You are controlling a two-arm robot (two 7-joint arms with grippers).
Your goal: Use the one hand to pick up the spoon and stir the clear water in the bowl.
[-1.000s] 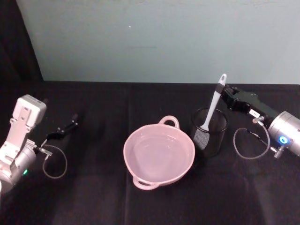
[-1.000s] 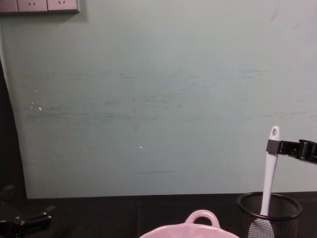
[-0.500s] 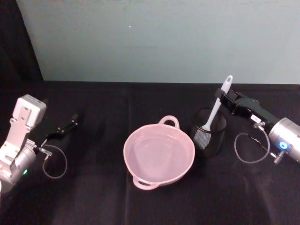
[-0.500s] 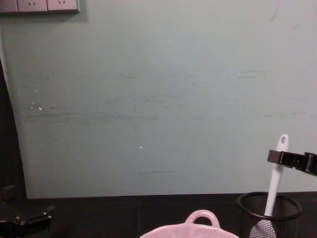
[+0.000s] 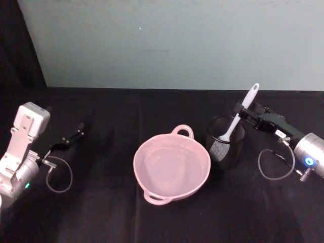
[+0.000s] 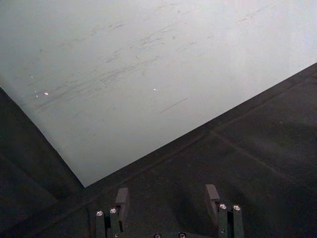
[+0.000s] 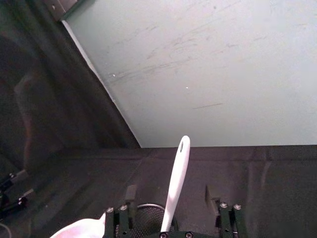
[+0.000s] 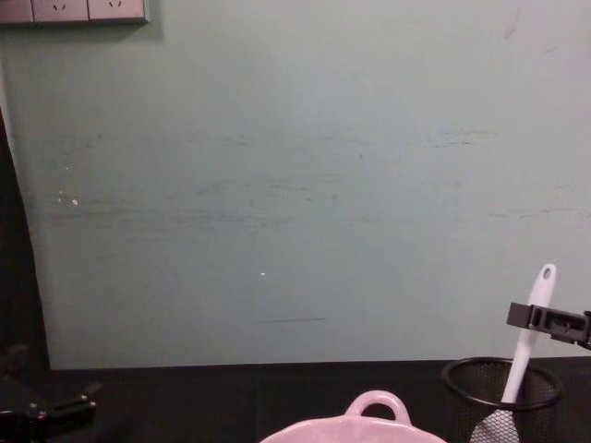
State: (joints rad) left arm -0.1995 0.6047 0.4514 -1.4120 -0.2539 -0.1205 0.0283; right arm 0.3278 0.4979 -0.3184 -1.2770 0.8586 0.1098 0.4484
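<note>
Black table [image 5: 126,217]: 1 bowl [image 5: 171,165], 1 spoon [image 5: 239,115], 1 mesh cup [image 5: 226,143].

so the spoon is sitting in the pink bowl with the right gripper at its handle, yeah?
Not quite. The spoon stands in the black mesh cup, not in the pink bowl, which holds only water. The head view shows this. The right gripper is indeed at its handle.

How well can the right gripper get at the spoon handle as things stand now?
Probably well. The right gripper is already at the spoon handle, its fingers open on either side of it above the mesh cup, and nothing stands between them. The left gripper is parked far off.
</note>
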